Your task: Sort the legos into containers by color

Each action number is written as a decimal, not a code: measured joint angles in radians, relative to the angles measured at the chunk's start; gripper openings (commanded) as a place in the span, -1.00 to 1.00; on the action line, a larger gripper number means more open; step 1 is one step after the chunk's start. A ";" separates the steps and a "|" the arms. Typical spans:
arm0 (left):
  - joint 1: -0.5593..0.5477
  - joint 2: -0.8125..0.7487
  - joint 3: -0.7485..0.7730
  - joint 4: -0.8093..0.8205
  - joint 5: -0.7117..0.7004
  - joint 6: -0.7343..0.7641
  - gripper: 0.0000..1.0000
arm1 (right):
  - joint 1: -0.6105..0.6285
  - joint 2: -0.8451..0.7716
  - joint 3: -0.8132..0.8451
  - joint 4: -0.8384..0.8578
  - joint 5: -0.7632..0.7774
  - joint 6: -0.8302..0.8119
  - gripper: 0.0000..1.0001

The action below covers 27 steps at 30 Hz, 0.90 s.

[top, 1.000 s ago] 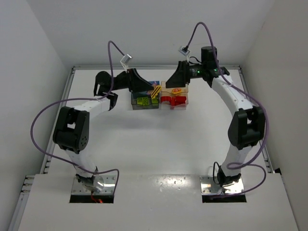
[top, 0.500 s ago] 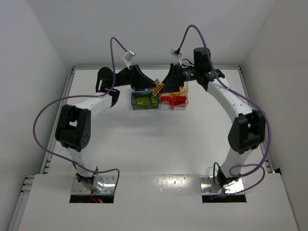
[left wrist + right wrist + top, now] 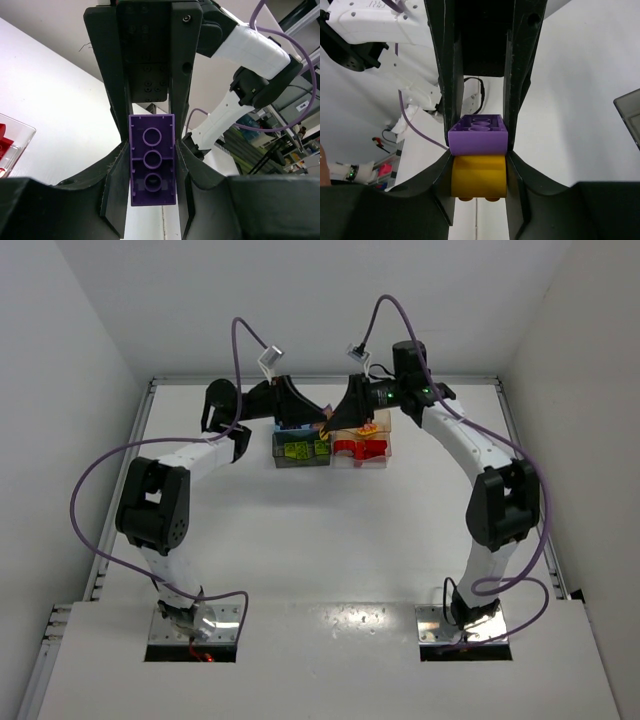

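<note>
Over the containers (image 3: 331, 462), my two grippers meet tip to tip. The left gripper (image 3: 318, 418) (image 3: 152, 175) is shut on a purple brick (image 3: 152, 165), whose hollow underside faces its camera. Facing it, the right gripper (image 3: 336, 420) (image 3: 478, 170) is shut on a yellow brick (image 3: 478, 175) stuck under a purple brick (image 3: 478, 136). Together they form one clump (image 3: 326, 423) held between both arms. Below it, lime green legos (image 3: 297, 451) lie in the dark grey bin (image 3: 277, 453) and red legos (image 3: 361, 448) lie in the clear bin (image 3: 387, 452).
The blue bin (image 3: 293, 427) and the peach bin (image 3: 376, 424) sit behind, partly hidden by the grippers. A corner of the clear bin (image 3: 20, 145) shows at the left in the left wrist view. A grey bin corner (image 3: 630, 117) shows in the right wrist view. Purple cables arch over both arms.
The right gripper swung left from over the peach bin to the left gripper and closed on the clump. The left gripper edged slightly right, still gripping.
</note>
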 measured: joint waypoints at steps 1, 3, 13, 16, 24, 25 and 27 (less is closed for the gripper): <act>0.000 0.000 0.000 -0.003 -0.005 -0.001 -0.83 | 0.000 0.000 0.000 0.003 0.001 -0.001 -0.77; 0.000 0.000 0.001 -0.005 -0.008 0.000 -0.83 | -0.001 0.000 0.000 0.005 0.002 -0.002 -0.90; 0.018 -0.004 0.025 -0.149 -0.035 0.136 -0.83 | -0.030 -0.057 -0.101 -0.005 0.024 -0.052 -0.96; 0.074 -0.005 0.097 -0.299 -0.095 0.274 -0.83 | -0.068 -0.097 -0.138 -0.124 0.031 -0.139 -0.99; 0.113 -0.014 0.243 -0.705 -0.342 0.657 -0.83 | -0.115 -0.142 -0.140 -0.373 0.240 -0.410 -0.99; 0.101 -0.014 0.259 -0.772 -0.391 0.714 -0.83 | -0.113 -0.140 -0.138 -0.377 0.295 -0.418 -0.99; 0.079 -0.025 0.266 -0.867 -0.480 0.800 -0.83 | -0.109 -0.126 -0.116 -0.378 0.413 -0.425 -0.99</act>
